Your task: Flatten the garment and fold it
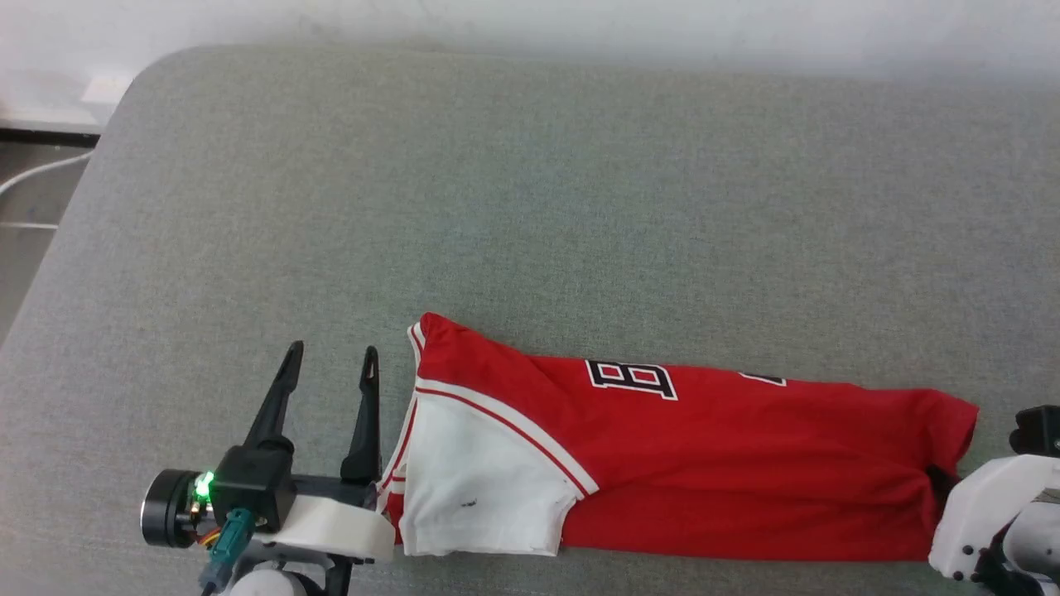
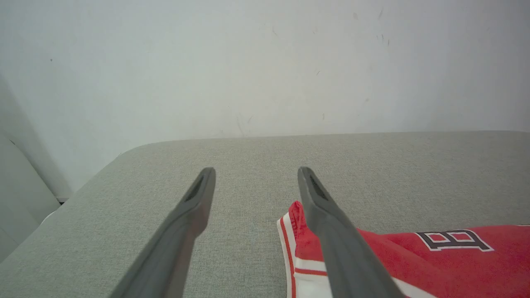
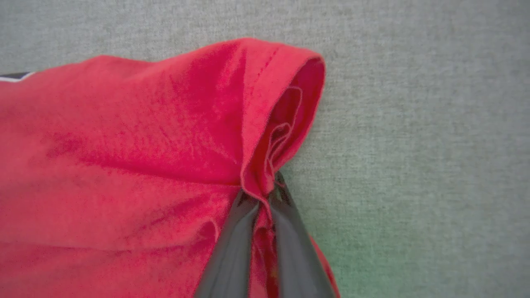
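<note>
- Red jersey T-shirt with white sleeves [image 1: 704, 463]: a narrow lengthwise band near the front of the grey fabric-covered surface [image 1: 530, 207]; cross-folds apparently outstanding.
- Right gripper [image 3: 263, 193]: clenched on its red hem.
- Left gripper [image 1: 331, 352]: spread, empty, beside the sleeve.

shirt [image 1: 704, 463] on the cushion [image 1: 530, 207] at 6 o'clock; left gripper [image 1: 332, 350] beside its 9 o'clock end, right gripper [image 3: 265, 190] at 3 o'clock.

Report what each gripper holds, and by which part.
Right gripper: shut on the red jersey T-shirt, pinching bunched fabric at its bottom hem. Left gripper: open beside the sleeve end, holding nothing.
</note>
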Controlling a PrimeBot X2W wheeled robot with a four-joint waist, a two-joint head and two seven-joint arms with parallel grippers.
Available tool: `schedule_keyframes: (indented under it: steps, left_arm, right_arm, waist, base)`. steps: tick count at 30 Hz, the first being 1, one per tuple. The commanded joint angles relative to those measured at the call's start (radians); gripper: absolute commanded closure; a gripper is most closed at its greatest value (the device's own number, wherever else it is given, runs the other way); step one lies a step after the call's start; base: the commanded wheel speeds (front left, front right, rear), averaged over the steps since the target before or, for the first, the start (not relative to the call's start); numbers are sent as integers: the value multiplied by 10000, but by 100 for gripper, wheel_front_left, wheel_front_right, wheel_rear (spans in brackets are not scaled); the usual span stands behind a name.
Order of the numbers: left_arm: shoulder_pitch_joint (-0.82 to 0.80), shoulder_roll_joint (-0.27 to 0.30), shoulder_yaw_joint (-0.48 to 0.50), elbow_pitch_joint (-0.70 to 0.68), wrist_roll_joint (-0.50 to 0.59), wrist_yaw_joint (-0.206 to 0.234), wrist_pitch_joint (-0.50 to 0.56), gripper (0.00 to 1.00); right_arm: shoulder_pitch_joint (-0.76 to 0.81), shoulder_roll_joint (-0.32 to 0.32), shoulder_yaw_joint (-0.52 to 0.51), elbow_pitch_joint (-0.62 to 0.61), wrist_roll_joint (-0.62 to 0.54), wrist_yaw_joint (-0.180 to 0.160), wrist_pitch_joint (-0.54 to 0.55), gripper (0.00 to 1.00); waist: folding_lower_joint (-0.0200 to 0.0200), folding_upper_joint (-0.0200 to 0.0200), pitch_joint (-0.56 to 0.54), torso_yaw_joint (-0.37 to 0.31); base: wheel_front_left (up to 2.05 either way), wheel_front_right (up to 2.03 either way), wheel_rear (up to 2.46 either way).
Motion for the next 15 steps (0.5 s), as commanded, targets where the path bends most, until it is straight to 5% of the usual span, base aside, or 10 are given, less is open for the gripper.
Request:
schedule_keyframes:
  steps: [1,9,15]
  left_arm:
    - [96,-86,111,78,96,-161,-47,0]
    - [204,-273,335,106,198,-432,-47,0]
    - [263,-405,429,149,236,-543,-47,0]
  right_arm:
    - [93,-119,-125,198,-265,2,-171,100]
    - [24,-1041,-1479,170,-1294,2,-486,100]
    - [149,-1172,-1524,91,-1193,2,-384,100]
  waist:
    - [0,-1,-215,-122]
    - [0,-1,-463,-266]
    - [0,-1,-593,-315]
  base:
    - [0,0,0]
    - [0,0,0]
    - [0,0,0]
